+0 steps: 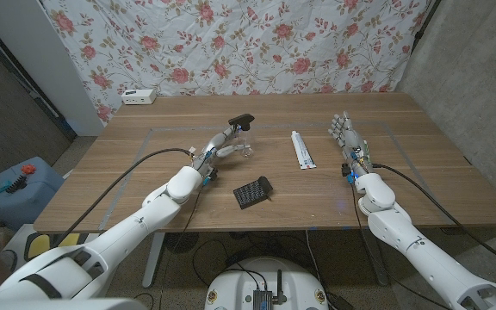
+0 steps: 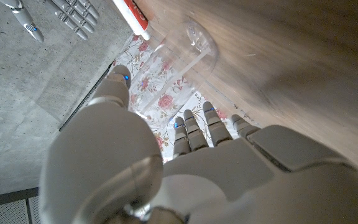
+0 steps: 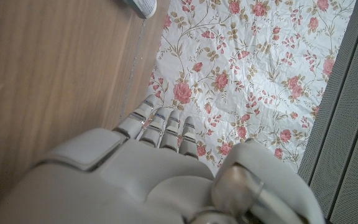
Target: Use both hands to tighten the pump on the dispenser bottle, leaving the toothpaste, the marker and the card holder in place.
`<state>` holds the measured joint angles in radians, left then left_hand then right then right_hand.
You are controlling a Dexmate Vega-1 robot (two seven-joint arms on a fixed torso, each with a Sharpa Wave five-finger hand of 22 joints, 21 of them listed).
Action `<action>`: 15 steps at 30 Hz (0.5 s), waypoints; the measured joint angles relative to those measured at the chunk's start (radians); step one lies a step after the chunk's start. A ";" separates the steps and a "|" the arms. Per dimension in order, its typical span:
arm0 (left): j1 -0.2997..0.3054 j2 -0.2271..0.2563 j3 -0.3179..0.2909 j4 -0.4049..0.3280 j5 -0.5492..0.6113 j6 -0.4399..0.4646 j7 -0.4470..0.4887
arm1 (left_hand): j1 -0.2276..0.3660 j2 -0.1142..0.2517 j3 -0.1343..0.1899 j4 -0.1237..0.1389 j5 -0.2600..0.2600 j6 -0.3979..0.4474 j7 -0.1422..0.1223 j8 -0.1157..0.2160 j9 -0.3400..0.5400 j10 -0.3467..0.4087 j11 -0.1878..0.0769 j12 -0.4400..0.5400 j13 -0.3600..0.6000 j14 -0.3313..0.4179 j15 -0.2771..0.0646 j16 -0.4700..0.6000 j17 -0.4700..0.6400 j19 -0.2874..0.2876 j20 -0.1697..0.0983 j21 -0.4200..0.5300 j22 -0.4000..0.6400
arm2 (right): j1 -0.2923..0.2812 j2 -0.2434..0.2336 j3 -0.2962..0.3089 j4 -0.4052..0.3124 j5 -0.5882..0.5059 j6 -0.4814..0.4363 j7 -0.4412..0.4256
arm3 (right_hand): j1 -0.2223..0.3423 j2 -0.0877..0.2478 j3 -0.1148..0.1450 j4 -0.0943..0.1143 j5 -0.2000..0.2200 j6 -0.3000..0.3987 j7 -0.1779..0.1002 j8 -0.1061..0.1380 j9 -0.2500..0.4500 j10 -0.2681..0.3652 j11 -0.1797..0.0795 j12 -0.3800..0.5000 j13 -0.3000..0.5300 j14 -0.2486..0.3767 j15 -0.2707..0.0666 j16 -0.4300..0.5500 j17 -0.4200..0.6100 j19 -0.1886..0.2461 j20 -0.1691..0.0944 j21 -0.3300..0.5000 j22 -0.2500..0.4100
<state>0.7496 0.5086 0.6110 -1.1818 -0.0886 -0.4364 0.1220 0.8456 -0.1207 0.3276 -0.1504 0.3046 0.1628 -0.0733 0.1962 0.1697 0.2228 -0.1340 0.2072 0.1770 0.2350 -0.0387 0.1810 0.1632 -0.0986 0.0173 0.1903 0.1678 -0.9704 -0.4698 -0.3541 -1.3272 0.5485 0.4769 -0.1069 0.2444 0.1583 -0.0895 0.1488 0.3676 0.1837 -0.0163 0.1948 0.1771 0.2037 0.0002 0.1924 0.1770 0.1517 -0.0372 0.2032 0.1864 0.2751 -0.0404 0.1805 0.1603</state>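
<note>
Both my hands are above the table. My left hand is at the clear dispenser bottle; my right hand stands apart, fingers straight, holding nothing

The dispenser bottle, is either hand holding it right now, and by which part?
The left hand is at the clear body of the dispenser bottle, but is not closed on it. The right hand holds nothing.

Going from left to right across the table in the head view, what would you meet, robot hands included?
Left hand at the clear dispenser bottle → black card holder → toothpaste → right hand.
</note>
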 measured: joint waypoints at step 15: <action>-0.029 -0.023 0.017 0.040 -0.003 0.008 -0.006 | 0.035 0.017 0.000 0.000 -0.006 0.034 0.005 0.003 0.005 0.036 -0.001 0.004 0.003 0.032 -0.001 0.005 0.000 0.020 -0.027 0.000 0.000 | -0.009 -0.006 0.006 -0.007 0.001 0.009 0.002 | -0.007 -0.001 0.003 -0.003 0.000 0.000 0.000 0.000 0.000 0.000 0.000 0.000 0.000 0.000 0.000 -0.004 0.000 0.000 0.000 0.000 0.000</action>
<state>0.7209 0.4856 0.6282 -1.1420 -0.0914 -0.4289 0.1160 0.8808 -0.1034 0.3276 -0.1504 0.2986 0.1969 -0.0681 0.1989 0.1749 0.2588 -0.1348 0.2112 0.1795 0.2670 -0.0399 0.1858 0.1633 -0.0789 -0.0094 0.1903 0.1678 -0.9794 -0.4757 -0.3481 -1.3342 0.5496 0.4856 -0.1045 0.2379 0.1568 -0.0868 0.1460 0.3676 0.1837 -0.0162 0.1948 0.1771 0.2037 0.0001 0.1924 0.1770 0.1517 -0.0372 0.1993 0.1864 0.2751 -0.0404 0.1805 0.1603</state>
